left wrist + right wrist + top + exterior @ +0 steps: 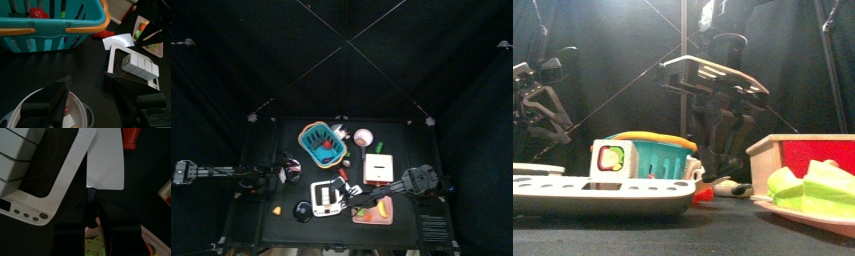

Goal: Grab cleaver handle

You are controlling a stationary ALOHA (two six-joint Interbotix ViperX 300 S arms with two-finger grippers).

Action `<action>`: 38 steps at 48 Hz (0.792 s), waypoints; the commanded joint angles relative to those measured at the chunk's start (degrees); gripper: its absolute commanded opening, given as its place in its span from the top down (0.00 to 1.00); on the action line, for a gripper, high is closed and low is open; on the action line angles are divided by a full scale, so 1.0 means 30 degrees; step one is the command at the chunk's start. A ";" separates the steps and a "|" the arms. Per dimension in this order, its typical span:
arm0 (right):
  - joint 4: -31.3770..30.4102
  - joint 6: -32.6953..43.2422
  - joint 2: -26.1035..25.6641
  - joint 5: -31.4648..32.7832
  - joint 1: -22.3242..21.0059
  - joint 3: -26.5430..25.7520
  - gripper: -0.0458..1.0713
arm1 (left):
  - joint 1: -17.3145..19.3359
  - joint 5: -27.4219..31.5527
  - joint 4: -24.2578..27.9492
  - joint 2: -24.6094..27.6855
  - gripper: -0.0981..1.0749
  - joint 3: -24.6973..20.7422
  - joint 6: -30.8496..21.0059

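The toy cleaver lies on the black table with its broad white blade (107, 163) beside a white toy stove (47, 188). The cleaver handle (90, 203), a short dark bar, runs from the blade down between my right gripper's (93, 222) jaws, which are shut on it. From above, the right gripper (361, 190) reaches in from the right to the cleaver (344, 180). The blade (120, 41) also shows in the left wrist view. My left gripper (90, 97) hangs open and empty over a white bowl (75, 114) on the table's left.
A teal basket (321, 142) with an orange rim stands behind the cleaver. The cream box with a red edge (377, 167) lies to the right, the pink board (374, 211) in front. A plate with green toy lettuce (818, 188) sits near the front edge.
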 commanded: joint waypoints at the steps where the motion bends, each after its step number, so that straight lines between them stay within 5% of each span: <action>1: 0.0000 0.0000 -0.1201 0.0498 0.0059 -0.0703 0.52 | 0.0000 -0.0029 0.0029 0.0029 0.15 -0.0264 0.0029; 38: -0.0176 0.0000 -0.1553 0.2490 0.0205 -0.1758 0.52 | 0.0000 -0.0059 0.0029 0.0029 0.15 -0.0322 0.0029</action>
